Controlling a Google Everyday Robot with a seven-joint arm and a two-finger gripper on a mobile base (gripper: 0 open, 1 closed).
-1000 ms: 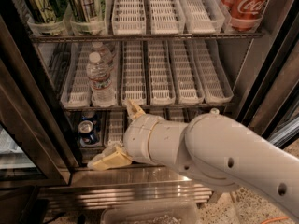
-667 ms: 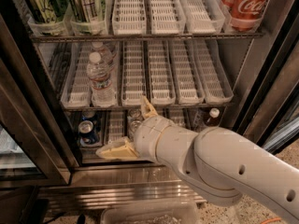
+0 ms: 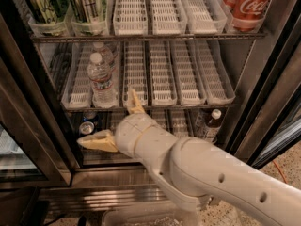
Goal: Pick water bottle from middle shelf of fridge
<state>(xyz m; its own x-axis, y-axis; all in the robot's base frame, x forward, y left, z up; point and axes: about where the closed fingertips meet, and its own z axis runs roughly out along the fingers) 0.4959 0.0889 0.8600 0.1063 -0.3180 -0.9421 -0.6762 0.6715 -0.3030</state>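
The fridge (image 3: 37,140) stands open in front of me. Its middle shelf (image 3: 188,76) holds long white slotted trays. A clear water bottle (image 3: 101,83) with a white cap and a white-and-red label stands at the front of the second tray from the left, and another bottle (image 3: 107,55) stands behind it. My gripper (image 3: 113,122) is open and empty, just below the shelf's front edge and slightly right of the front bottle. One finger (image 3: 135,102) points up at the shelf edge and the other finger (image 3: 95,141) points left over the lower rack.
Tall green cans (image 3: 87,4) stand top left and red cola cans (image 3: 249,4) top right. On the lower rack are a small soda can (image 3: 86,127) and a brown-liquid bottle (image 3: 211,124). The black door frame (image 3: 277,88) runs along the right, with the steel base (image 3: 94,192) below.
My gripper has shifted slightly left in front of the lower rack, just below the front edge of the middle shelf, with its fingers still spread. The bottles have not moved.
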